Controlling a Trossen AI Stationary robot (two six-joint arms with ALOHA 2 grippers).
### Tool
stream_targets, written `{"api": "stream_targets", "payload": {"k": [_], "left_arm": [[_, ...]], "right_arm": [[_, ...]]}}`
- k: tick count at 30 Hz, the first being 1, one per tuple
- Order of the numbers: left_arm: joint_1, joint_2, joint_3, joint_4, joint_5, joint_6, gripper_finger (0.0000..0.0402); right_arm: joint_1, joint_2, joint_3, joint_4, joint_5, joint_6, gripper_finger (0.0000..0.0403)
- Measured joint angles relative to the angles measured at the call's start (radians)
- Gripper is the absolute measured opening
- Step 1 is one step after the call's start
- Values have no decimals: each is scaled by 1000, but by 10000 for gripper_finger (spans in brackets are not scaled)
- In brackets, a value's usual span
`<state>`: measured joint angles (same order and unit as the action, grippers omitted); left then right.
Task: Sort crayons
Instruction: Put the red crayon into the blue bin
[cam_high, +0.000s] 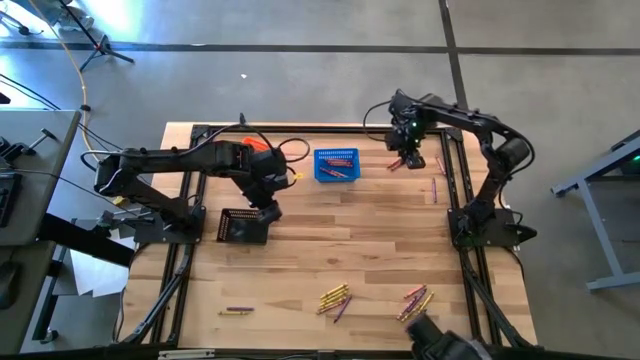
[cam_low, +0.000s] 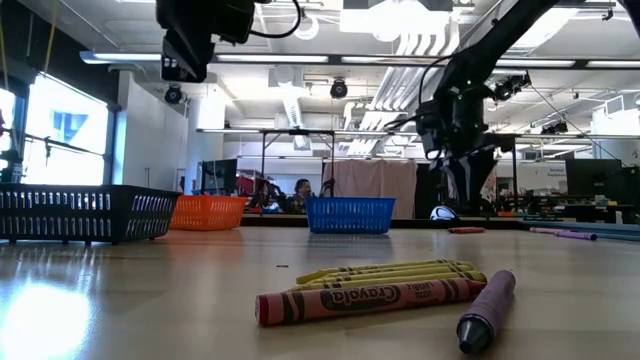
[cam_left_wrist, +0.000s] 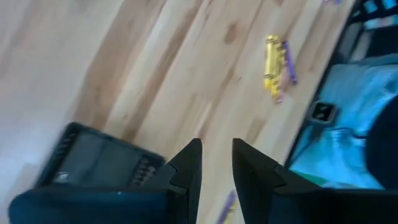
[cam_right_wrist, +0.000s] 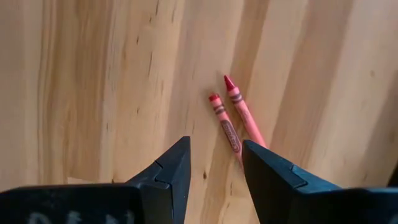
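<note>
right tool (cam_right_wrist: 214, 165): hanging over the far right part of the surface (cam_high: 360, 250), fingers parted a bit, nothing held.
red pair (cam_right_wrist: 233, 118): two red crayons lying side by side on the wood just ahead of the right tool's fingertips, almost touching each other, not touching the tool. From above they sit right beside it, on the side toward the blue basket (cam_high: 336, 165).
left tool (cam_left_wrist: 216, 163): up above the black basket (cam_high: 243, 226), narrow gap between the fingers, nothing in it that I can see.
from the left tool: a bunch of yellow crayons (cam_left_wrist: 272, 64) with a purple one (cam_left_wrist: 288, 62) alongside lies well out ahead of it on the bare wood.
near edge: two loose clusters, one mostly yellow (cam_high: 334, 298) and one mixed red and yellow (cam_high: 415, 300), both well away from both tools. Can't count those exactly from above.
stray purples: one beside a yellow near the edge at the left (cam_high: 238, 310), one near the right arm's side (cam_high: 435, 187).
baskets: three, black, orange (cam_low: 208, 212), blue. Some crayons are in the blue one, can't count them.
writing: "Crayola" on the red crayon (cam_low: 370, 299) closest to the low camera, which has a purple crayon (cam_low: 486, 310) lying beside it and yellows behind.
</note>
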<state>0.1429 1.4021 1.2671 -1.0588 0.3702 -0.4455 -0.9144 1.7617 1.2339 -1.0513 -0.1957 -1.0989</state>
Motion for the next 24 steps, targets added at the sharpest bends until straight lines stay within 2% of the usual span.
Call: {"api": "stream_targets", "payload": {"k": [5, 8, 17, 24], "left_arm": [[0, 0, 0, -44, -36, 97, 74], [0, 0, 0, -70, -53, 141, 74], [1, 0, 0, -129, -72, 187, 74], [1, 0, 0, -182, -116, 186, 74]], "right_arm": [[1, 38, 0, 0, 4, -114, 128], [1, 48, 0, 3, 46, -162, 128], [-7, 60, -1, 41, 62, -242, 128], [-8, 98, -1, 40, 66, -245, 128]]}}
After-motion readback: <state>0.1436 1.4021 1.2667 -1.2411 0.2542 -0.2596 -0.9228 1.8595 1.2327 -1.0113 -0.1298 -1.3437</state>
